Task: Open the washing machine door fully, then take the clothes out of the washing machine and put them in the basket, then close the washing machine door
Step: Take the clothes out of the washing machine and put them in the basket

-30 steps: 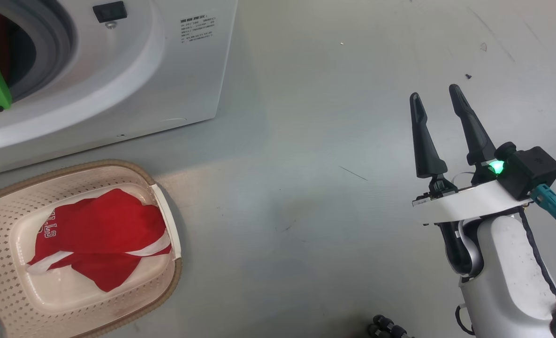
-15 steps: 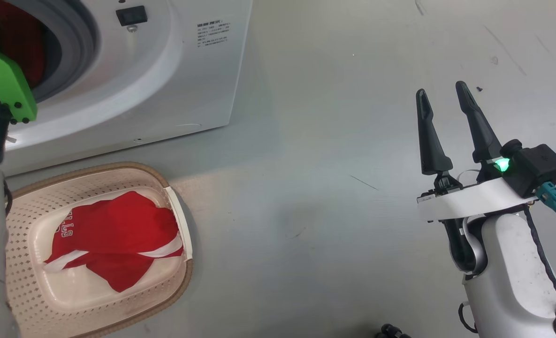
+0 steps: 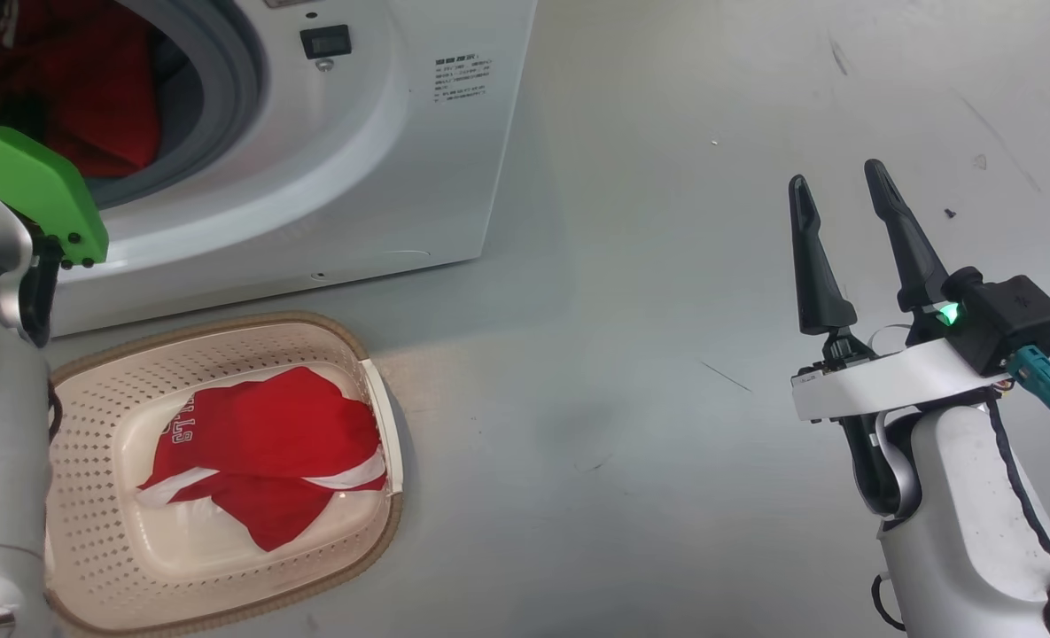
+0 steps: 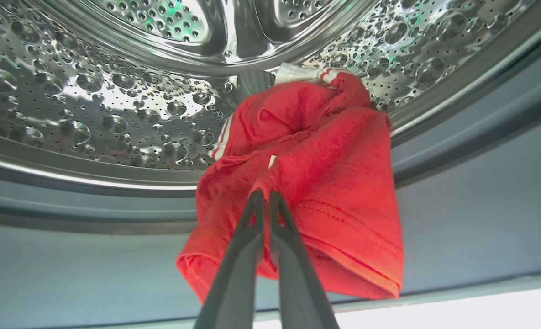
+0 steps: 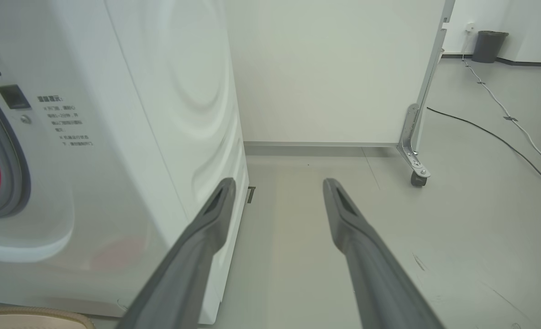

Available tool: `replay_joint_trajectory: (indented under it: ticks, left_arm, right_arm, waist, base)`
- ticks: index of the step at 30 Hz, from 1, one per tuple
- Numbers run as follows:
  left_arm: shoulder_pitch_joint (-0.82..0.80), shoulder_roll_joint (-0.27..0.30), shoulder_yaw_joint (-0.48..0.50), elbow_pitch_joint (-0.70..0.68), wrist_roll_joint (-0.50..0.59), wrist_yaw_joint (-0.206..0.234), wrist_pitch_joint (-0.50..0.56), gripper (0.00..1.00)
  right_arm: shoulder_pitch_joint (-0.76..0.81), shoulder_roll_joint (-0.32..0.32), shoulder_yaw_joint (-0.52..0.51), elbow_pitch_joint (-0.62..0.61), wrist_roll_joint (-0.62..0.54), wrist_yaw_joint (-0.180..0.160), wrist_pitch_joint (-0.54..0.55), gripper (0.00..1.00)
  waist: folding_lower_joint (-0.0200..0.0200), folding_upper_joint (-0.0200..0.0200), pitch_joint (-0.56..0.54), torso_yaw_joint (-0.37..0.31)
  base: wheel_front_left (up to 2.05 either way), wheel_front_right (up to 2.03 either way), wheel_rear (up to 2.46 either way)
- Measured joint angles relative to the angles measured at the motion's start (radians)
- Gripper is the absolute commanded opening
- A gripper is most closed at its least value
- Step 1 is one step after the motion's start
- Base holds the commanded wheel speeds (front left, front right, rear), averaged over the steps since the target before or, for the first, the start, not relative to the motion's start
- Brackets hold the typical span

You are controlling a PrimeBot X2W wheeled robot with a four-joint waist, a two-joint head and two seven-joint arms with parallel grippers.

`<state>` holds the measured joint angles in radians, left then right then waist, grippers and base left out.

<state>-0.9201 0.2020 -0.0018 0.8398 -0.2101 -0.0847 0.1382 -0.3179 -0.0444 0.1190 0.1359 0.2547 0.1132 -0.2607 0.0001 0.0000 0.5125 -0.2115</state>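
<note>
- Grey floor (image 3: 631,416) bears your washing machine (image 3: 400,151) far left, mouth open.
- Your left gripper (image 4: 265,196) pinches a red jersey (image 4: 334,173) at the lip of the drum (image 4: 115,100), for pulling out.
- Basket (image 3: 90,425) sits below the mouth, second jersey (image 3: 259,443) inside.
- Right gripper (image 3: 835,173) hangs wide, empty, parked clear at right.

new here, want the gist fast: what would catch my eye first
The bright red jersey pinched in the shut left gripper, hanging at the mouth of the steel drum. Next, another red jersey lying in the cream basket before the washing machine, and the open right gripper above the floor.
</note>
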Motion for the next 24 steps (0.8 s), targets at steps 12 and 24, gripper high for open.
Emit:
replay_joint_trajectory:
  ticks: [12, 24]
  left_arm:
    - [0.07, -0.03, -0.007, 0.022, -0.011, -0.015, -0.142, 0.0]
    - [0.202, -0.066, -0.058, -0.013, -0.008, -0.031, -0.336, 0.0]
  right_arm:
    - [0.026, -0.001, -0.002, 0.018, -0.01, 0.0, 0.0, 1.0]
    - [0.068, -0.001, -0.003, 0.042, -0.01, 0.003, 0.0, 1.0]
  waist:
    - [0.0, 0.0, -0.072, 0.056]
    - [0.0, 0.0, -0.154, 0.115]
  base:
    - [0.0, 0.0, 0.0]
    - [0.0, 0.0, 0.0]
